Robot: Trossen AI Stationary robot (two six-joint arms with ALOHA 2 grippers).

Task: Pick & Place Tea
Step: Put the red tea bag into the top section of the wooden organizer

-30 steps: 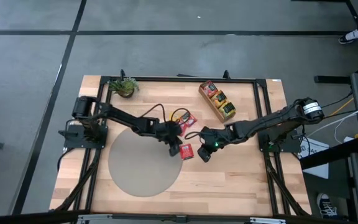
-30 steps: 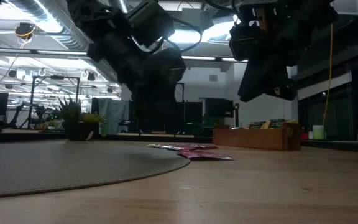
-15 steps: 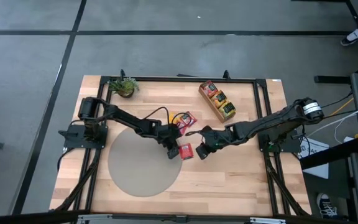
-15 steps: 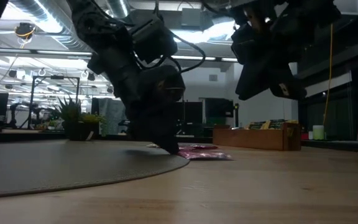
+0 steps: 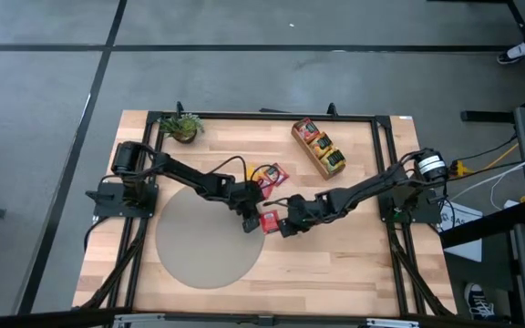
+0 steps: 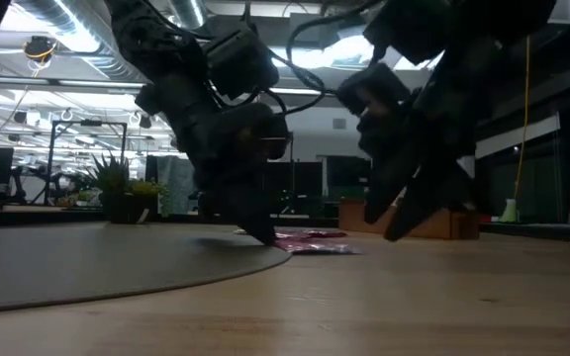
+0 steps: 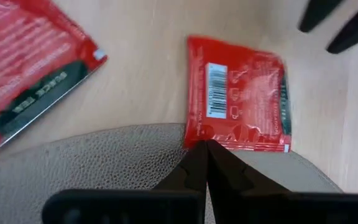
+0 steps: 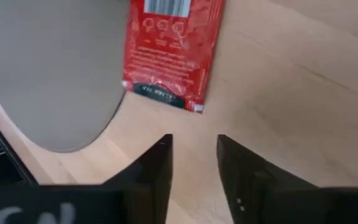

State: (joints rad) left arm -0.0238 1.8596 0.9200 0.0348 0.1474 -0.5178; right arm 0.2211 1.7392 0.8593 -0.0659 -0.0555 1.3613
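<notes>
Left gripper, fingers pressed together, touches a red tea sachet at the mat edge; right gripper, slightly parted, hovers beside it.

Place: robotics lab
Evidence: two arms framed onto a wooden table; grey concrete floor; ceiling strip lights, racks behind

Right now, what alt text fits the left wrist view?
The left gripper, fingers shut, touches the edge of a red tea sachet lying half on a grey round mat. A second red sachet lies on the wooden table nearby.
</notes>
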